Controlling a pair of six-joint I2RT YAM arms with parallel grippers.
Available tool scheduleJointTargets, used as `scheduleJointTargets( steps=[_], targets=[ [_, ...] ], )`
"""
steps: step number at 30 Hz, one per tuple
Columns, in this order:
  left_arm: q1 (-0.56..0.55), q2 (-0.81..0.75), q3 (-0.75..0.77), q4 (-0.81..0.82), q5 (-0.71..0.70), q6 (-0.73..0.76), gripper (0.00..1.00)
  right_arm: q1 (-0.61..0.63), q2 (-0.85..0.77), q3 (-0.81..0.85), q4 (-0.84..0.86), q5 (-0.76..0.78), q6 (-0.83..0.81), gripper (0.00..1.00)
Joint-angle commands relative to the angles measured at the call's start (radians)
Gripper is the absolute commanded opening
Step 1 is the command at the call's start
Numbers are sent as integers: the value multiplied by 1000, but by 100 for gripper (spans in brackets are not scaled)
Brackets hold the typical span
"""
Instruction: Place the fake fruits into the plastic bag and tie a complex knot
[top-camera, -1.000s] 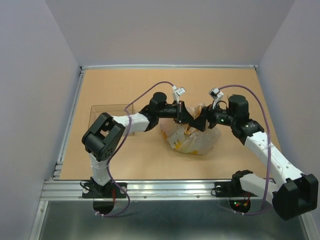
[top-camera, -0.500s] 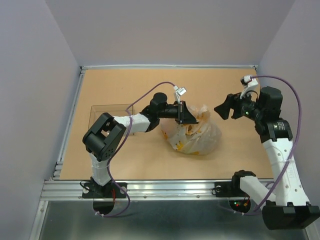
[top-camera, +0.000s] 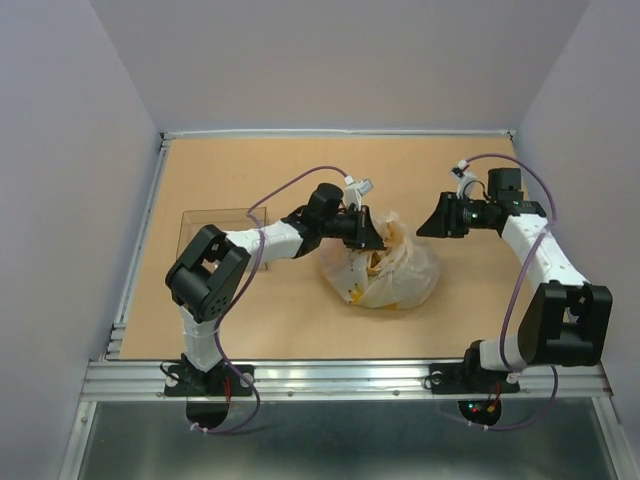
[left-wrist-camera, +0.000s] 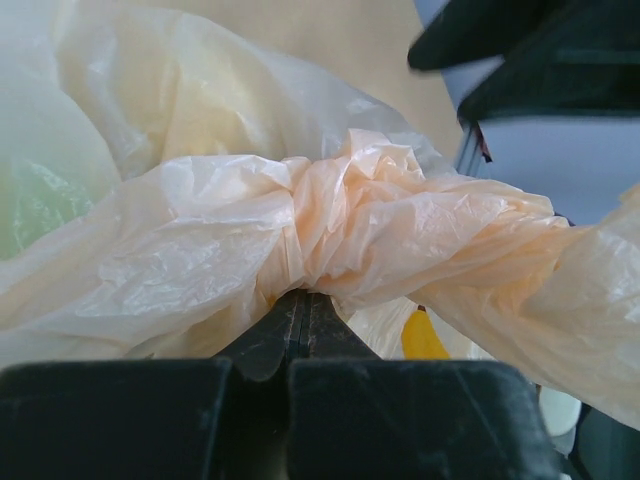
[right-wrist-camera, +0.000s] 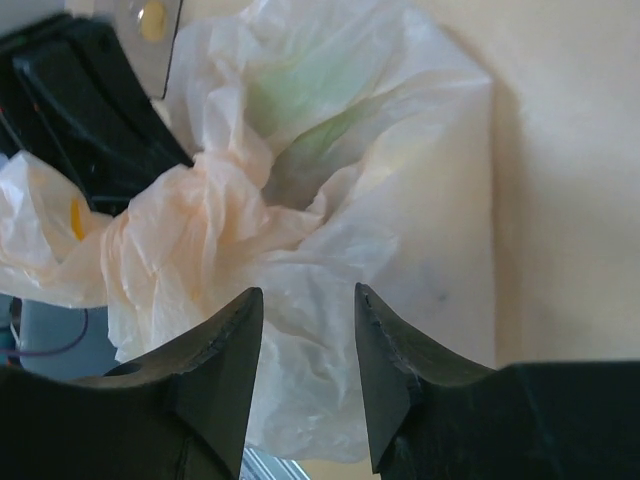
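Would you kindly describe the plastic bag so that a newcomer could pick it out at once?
On the tan table, look near the middle. The plastic bag is the soft, crinkly, translucent whitish-peach bundle, its twisted neck pinched by the left gripper. Unlike the clear rigid tray at the left, it is bulging and has yellow fake fruit showing through it.

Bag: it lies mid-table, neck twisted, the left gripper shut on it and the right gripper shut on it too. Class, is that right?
No. The right gripper is open and off the bag; the right wrist view shows its jaws apart, the top view a gap. The rest holds: neck twisted, left gripper shut on it.
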Motion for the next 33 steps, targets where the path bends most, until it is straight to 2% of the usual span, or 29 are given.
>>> scheduleJointTargets(
  steps=[1, 4, 6, 9, 12, 13, 15, 16, 19, 20, 22, 23, 29, 31, 33],
  targets=[
    [-10, 0, 82, -59, -49, 52, 0, 85, -18, -58, 3, -90, -78, 48],
    [-25, 38, 118, -39, -39, 33, 0, 104, -19, -101, -2, -108, -72, 56],
    [-33, 67, 134, -11, 0, 0, 0, 133, -24, -111, -3, -88, -64, 74],
    [-54, 112, 163, 58, 55, -48, 0, 156, 0, -111, 4, -99, -32, 91],
    [-65, 141, 180, 150, 110, -135, 0, 173, 33, -134, 29, -114, 30, 93],
    [-67, 143, 160, 247, 124, -170, 0, 179, 34, -146, 52, -124, 79, 93],
    [-65, 140, 129, 376, 188, -252, 0, 183, 27, -201, 160, -128, 155, 95],
    [-65, 135, 100, 492, 220, -320, 0, 194, 2, -221, 265, -121, 245, 95],
    [-65, 124, 39, 709, 264, -414, 0, 229, -33, -287, 450, -92, 438, 98],
    [-64, 117, 27, 746, 291, -465, 0, 246, -44, -292, 539, -76, 475, 98],
    [-62, 109, 5, 814, 320, -503, 0, 272, -48, -299, 611, -38, 568, 98],
    [-60, 95, -18, 842, 328, -514, 0, 289, -58, -296, 710, -30, 593, 98],
    [-41, 78, -63, 865, 336, -510, 0, 378, -96, -289, 946, 16, 738, 98],
    [-33, 78, -52, 831, 339, -487, 0, 381, -97, -287, 934, -1, 712, 98],
    [-27, 68, -47, 778, 327, -453, 0, 375, -125, -275, 795, 16, 628, 99]
  ],
)
